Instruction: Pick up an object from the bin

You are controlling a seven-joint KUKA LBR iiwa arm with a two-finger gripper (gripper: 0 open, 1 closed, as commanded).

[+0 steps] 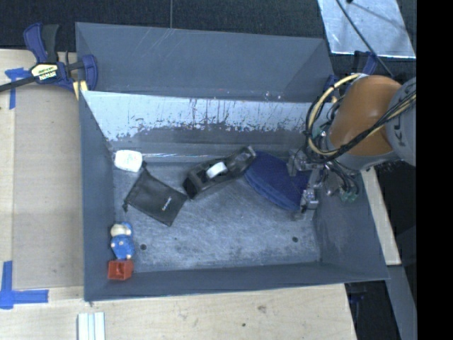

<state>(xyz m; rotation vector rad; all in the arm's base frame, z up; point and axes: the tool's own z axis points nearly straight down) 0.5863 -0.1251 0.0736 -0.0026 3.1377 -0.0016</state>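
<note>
My gripper [306, 202] hangs at the right side of the bin, its fingers pointing down at the floor near the right wall. Just to its left lies a dark blue cloth-like pouch [272, 178], whose right edge touches or sits under the fingers. Whether anything is between the fingers cannot be made out. Further left, a black tape dispenser [218, 171] with a white roll lies tilted near the back of the floor.
A flat black wallet-like square [154, 197] lies left of centre. A white rounded piece [128, 161] sits at the back left. A small blue and white figure [122, 241] and a red block [119, 270] stand in the front left corner.
</note>
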